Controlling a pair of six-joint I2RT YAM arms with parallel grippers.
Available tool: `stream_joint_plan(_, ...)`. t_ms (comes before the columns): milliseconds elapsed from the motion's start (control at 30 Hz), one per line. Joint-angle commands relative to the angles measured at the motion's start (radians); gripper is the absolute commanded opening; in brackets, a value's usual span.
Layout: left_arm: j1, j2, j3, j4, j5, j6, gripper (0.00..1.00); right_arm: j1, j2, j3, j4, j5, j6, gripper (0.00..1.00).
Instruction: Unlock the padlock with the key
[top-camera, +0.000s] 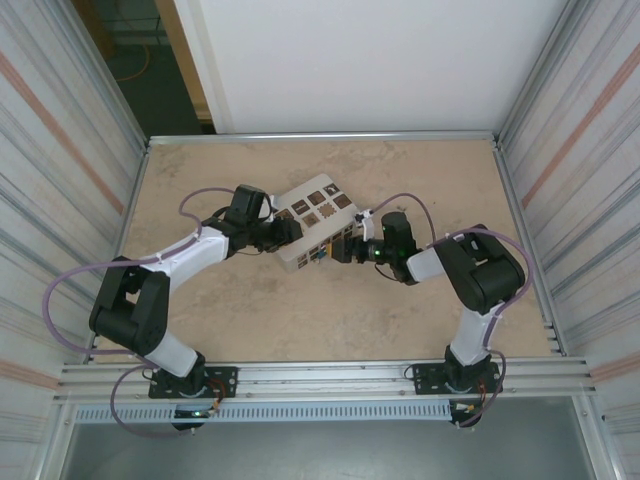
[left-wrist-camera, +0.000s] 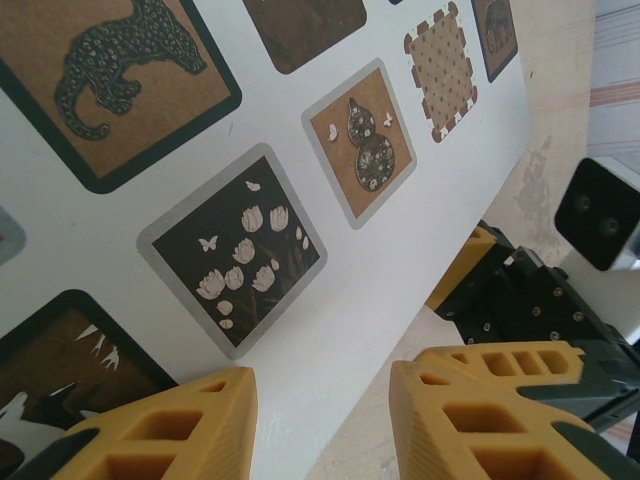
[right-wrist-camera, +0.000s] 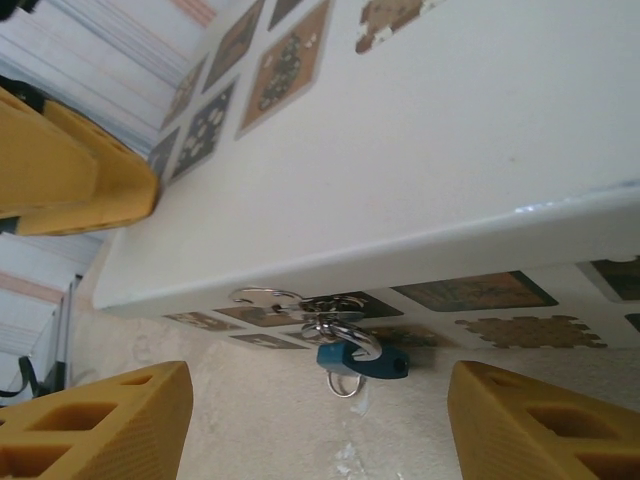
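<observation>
A white box (top-camera: 315, 212) with dark picture tiles sits mid-table. From the silvery hasp (right-wrist-camera: 300, 303) on its front side hangs the small blue padlock (right-wrist-camera: 362, 362), shackle through the hasp. A thin silvery loop (right-wrist-camera: 343, 386) pokes out under its body; I cannot tell whether it is the key. My right gripper (right-wrist-camera: 320, 380) (top-camera: 343, 247) is open, one yellow finger on each side of the padlock and a little short of it. My left gripper (left-wrist-camera: 320, 375) (top-camera: 283, 232) is partly closed at the box's left corner, one finger over the lid (left-wrist-camera: 330, 300), the other past its edge.
The tan table (top-camera: 330, 310) is fenced by corrugated side walls (top-camera: 70, 150) and a metal rail (top-camera: 320, 375) along the near edge. The right arm's black wrist (left-wrist-camera: 530, 300) lies close beside the box.
</observation>
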Motion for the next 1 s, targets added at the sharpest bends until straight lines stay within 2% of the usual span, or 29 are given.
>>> stream_joint_plan(0, 0.005, 0.045, -0.034, -0.041, -0.037, 0.023, 0.40, 0.016, 0.033, 0.033, 0.032, 0.000, -0.032, 0.66)
stream_joint_plan(367, 0.005, 0.043, -0.036, -0.045, -0.039, 0.019, 0.40, 0.023, 0.114, 0.073, 0.088, -0.042, -0.035, 0.60)
stream_joint_plan(667, 0.005, 0.040, -0.034, -0.048, -0.039, 0.019, 0.40, 0.031, 0.131, 0.081, 0.120, -0.072, -0.034, 0.57)
stream_joint_plan(967, 0.004, 0.037, -0.036, -0.051, -0.042, 0.019, 0.40, 0.037, 0.124, 0.077, 0.137, -0.105, -0.046, 0.48)
